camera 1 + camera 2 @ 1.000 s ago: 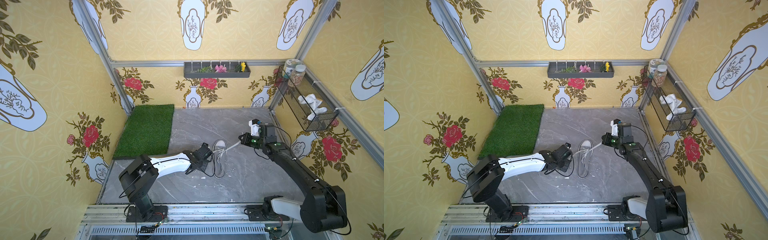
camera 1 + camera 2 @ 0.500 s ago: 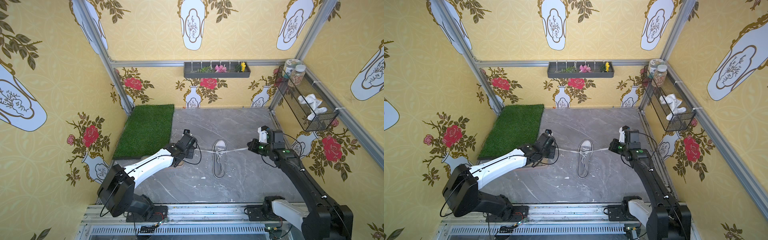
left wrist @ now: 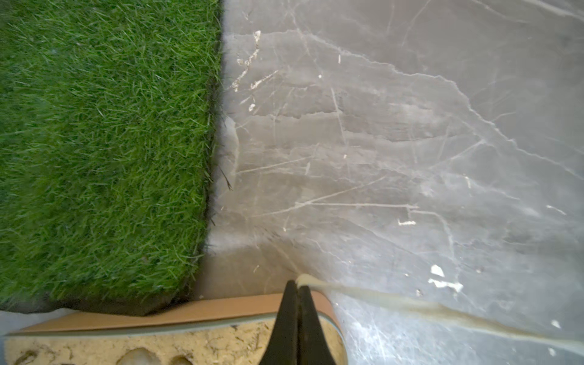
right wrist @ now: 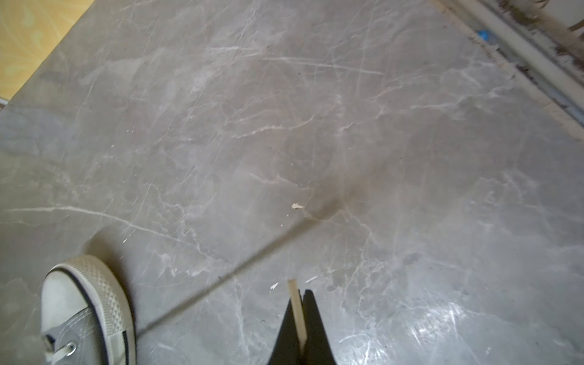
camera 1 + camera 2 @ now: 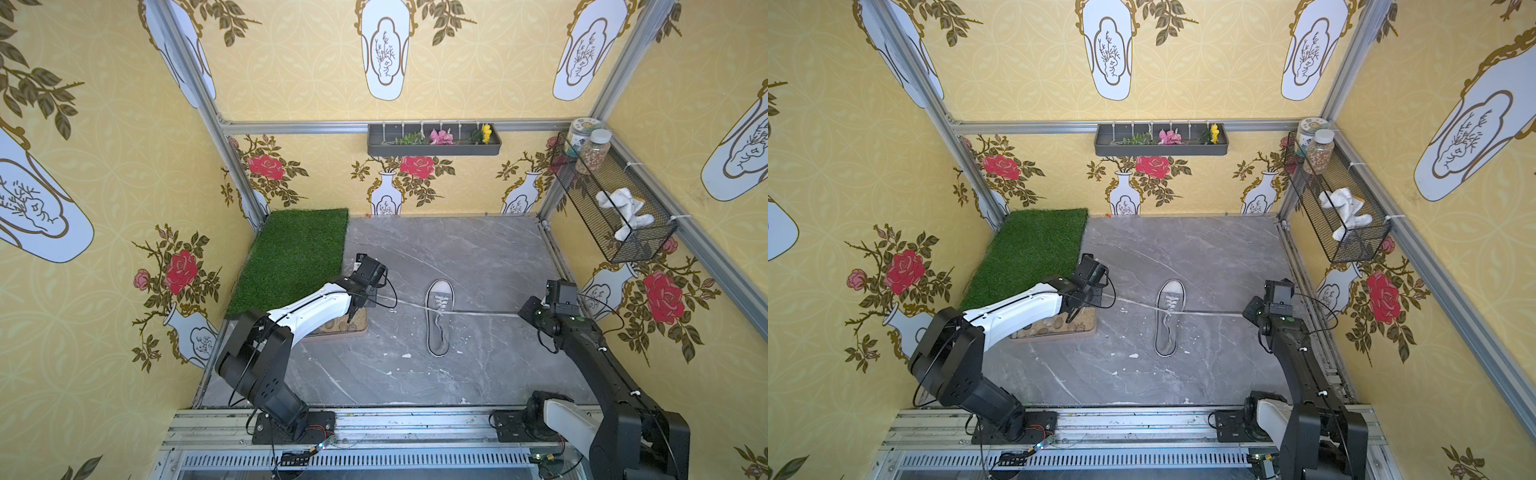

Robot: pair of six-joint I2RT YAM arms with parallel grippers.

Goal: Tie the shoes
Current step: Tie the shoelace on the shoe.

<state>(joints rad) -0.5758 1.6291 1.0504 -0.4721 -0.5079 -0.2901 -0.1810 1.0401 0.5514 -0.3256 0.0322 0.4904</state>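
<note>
Laces [image 5: 482, 313] are what has changed. A second ago both grippers crowded the shoe [image 5: 439, 320]. In both top views they now stand well apart: the left gripper [image 5: 351, 318] over the pebble tray [image 5: 332, 330] toward the table's [image 5: 457, 257] left edge, the right gripper [image 5: 525, 311] near its right edge, each lace drawn straight. I judge the first crossing is being cinched (no bow yet). The shoe lies mid-table as before, its white toe cap toward the far edge, canvas grey.

Left wrist: the jaws are pinched together on a pale lace end [image 3: 395, 303].

Right wrist: the jaws are clamped on a flat lace strip [image 4: 297, 311], with the toe cap [image 4: 82, 313] nearby.
</note>
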